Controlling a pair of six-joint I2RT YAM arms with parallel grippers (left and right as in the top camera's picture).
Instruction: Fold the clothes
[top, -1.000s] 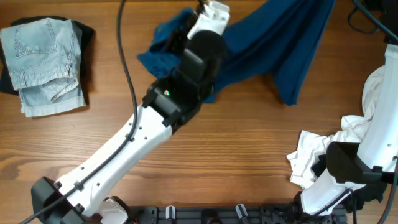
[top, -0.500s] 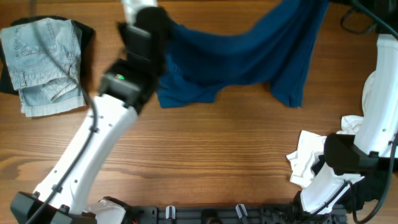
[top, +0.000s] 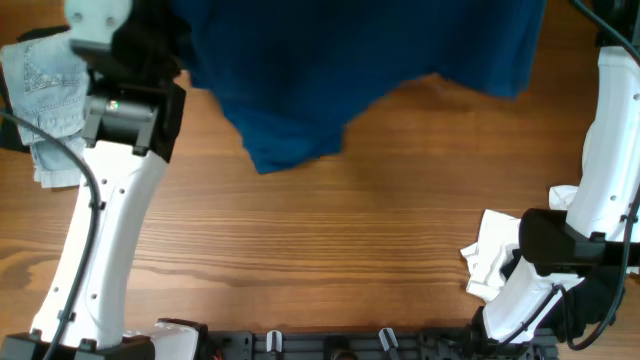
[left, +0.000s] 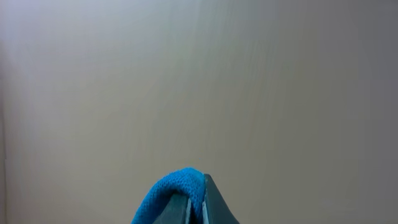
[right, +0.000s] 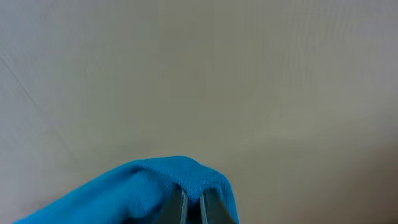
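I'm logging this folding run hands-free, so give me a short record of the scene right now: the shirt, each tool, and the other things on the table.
blue shirt: spread wide across the far side, apparently lifted, held at two spots
left tool: shut on a fold of the blue shirt
right tool: shut on another fold of it
jeans: folded, far left, partly behind the left arm
white cloth: crumpled, near right, by the right arm's base
table: brown wood

Overhead straight down over table (top: 380, 260); wrist views close along end effectors (left: 198, 204) (right: 193, 204); blue shirt (top: 330, 70) in all.
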